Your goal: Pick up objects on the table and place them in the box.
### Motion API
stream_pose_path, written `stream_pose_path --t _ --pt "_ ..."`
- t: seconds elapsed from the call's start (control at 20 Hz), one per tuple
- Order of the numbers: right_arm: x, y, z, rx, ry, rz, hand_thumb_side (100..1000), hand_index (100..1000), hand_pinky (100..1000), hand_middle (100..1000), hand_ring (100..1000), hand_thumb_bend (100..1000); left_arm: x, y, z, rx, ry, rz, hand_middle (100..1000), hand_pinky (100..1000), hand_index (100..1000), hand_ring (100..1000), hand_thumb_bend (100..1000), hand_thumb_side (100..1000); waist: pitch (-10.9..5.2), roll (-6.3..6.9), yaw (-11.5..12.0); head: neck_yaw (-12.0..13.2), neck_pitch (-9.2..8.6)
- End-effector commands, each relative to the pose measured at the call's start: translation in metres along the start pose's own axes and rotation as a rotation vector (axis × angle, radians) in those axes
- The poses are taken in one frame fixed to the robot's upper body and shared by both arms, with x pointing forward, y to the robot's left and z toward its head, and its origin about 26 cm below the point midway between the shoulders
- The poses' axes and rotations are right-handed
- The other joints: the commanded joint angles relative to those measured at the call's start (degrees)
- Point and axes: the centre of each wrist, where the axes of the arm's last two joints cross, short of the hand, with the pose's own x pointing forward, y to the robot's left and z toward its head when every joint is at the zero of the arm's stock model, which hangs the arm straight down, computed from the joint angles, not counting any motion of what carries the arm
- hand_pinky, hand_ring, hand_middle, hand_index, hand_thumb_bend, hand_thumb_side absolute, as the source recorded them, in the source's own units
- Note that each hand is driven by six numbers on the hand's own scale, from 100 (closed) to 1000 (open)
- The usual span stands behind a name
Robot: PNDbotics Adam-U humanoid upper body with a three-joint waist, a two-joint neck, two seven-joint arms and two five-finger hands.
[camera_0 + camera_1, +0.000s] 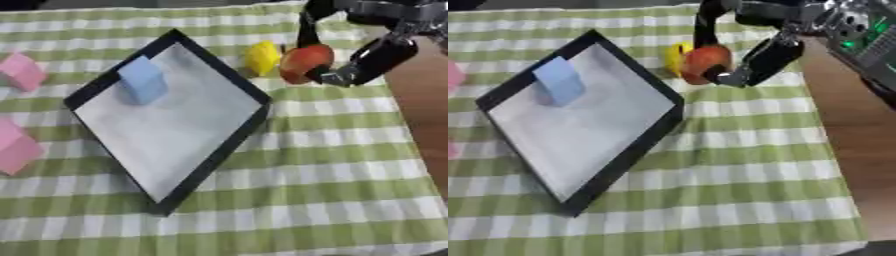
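Box [229, 147]: shallow, black-rimmed, pale floor, lying cornerwise on the green checked cloth [332, 200]; wide open on top, so anything can be lowered straight in.
Already inside: one light blue block [143, 80], near the box's far-left wall.
Task's thing now: red-orange round object [302, 62], just outside the box's far-right edge and held in the air, clear of a yellow object [261, 57] near it. It is off the cloth.
Right hand [372, 60]: comes down from the upper right corner, fingers and thumb curled round the red-orange object, one finger over its far side, the rest wrapped under its near-right side.
Why held so: my guess is the wrap from both sides keeps a round thing from rolling out during the short carry leftward over the rim.
Waiting: two pink blocks [22, 70] at the cloth's left edge, well apart from the hand.
Left hand: nowhere to be seen.
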Motion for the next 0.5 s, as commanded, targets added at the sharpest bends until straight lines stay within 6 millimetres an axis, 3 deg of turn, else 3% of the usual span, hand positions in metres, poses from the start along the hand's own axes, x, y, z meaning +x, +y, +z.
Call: stream_pose_path --t 0.05,0.5 --pt "0.023 -0.022 -0.007 -0.023 -0.077 0.02 100 570 774 431 581 230 0.01 0.005 -0.007 -0.019 -0.039 -0.027 831 817 823 794 106 833 -1.99 -0.26 0.25 -0.68 0.31" --pt "0.069 -0.033 -0.067 0.07 -0.331 0.094 100 568 760 439 587 279 0.021 0.003 -0.015 -0.016 -0.091 -0.011 834 817 824 795 111 807 -2.71 -0.17 2.08 -4.01 0.31"
